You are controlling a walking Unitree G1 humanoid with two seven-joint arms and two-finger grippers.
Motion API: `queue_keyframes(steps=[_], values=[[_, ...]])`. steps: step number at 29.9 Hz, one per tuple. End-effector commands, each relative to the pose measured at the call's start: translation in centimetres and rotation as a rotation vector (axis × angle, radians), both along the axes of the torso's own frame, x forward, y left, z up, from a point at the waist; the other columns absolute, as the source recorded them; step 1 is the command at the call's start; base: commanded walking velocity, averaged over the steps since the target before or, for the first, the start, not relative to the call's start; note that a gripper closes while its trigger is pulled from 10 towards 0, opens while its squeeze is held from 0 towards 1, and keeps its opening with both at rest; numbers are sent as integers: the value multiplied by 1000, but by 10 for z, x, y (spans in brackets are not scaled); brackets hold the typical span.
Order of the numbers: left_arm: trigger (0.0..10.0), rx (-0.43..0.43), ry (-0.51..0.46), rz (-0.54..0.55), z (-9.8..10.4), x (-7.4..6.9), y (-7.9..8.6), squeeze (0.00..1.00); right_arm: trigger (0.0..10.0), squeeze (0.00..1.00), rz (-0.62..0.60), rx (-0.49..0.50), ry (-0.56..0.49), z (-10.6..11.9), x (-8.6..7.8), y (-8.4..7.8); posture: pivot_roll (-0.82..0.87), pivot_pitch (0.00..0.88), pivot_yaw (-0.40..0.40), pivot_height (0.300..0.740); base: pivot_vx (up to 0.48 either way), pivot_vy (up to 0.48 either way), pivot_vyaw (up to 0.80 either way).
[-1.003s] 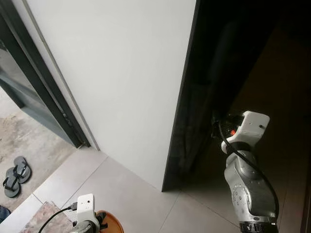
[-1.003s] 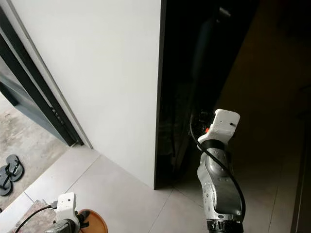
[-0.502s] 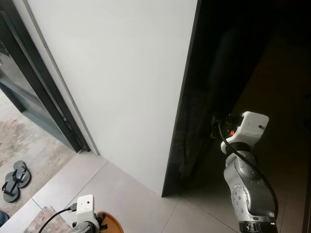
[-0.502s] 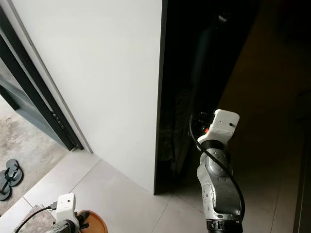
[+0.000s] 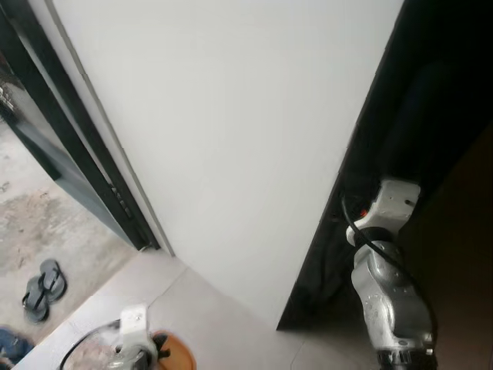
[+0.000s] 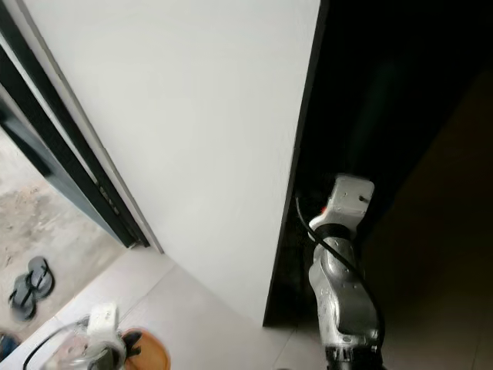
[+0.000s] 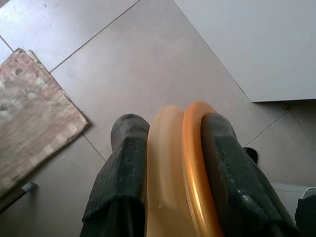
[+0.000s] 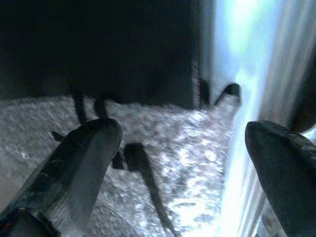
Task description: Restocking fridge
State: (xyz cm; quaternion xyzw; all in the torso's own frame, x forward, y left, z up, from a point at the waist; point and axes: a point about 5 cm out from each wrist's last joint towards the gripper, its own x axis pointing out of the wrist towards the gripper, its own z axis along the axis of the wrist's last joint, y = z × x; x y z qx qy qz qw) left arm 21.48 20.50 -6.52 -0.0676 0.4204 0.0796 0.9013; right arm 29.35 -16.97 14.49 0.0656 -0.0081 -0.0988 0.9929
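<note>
since the earlier frames the head camera has swung, so the white panel (image 5: 231, 131) fills more of the picture and its dark edge (image 5: 339, 231) sits further toward the right; the things themselves look unmoved, and the eye views are slightly blurred.

at the bottom left of the left eye view the left gripper (image 7: 170, 163) carries an orange plate (image 7: 190, 173), well above the tiled floor (image 7: 123, 64). its two black fingers (image 7: 123, 168) are nearly closed and pinch the rim edge-on, the plate standing between them. it looks stiff, thin and light, probably plastic with a smooth, slippery surface, so a hold on the rim well inside the pads seems safest; it could twist out if knocked.

in the lower right of the frame the right gripper (image 8: 182, 143) reaches into the dark gap beside the white panel. its fingers (image 8: 74, 163) stand wide apart with nothing between them, facing a crinkled, silvery, bubble-like sheet (image 8: 177, 182) and a dark wall.

a patterned mat (image 7: 34, 113) lies on the floor near the plate. at the left edge, a dark door frame (image 5: 77, 169) opens onto rough ground with a pair of sandals (image 5: 42, 289). the panel's edge stands between the plate and the dark space.
</note>
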Motion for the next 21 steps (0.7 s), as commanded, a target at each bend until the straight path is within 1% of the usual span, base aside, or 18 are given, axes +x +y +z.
queue_keyframes(steps=[1,2,4,17,21], values=[[10000,11,60,7,-8,-15,7,0,10000,0,-26,-3,-8,2,-2,-2,-25,82,17,740,0,0,0],[10000,12,60,6,-8,-15,7,0,10000,0,-50,-1,-5,2,-4,-4,-26,82,17,740,0,0,0],[10000,14,61,5,-8,-15,7,0,10000,0,-57,2,-2,1,-6,-4,-27,84,18,740,0,0,0],[10000,6,52,-4,-7,-14,6,0,10000,0,-43,7,0,2,-5,-1,-28,83,17,740,0,0,0],[10000,8,53,-6,-7,-15,6,0,10000,0,-41,8,0,2,-5,-1,-28,83,17,740,-258,0,0]])
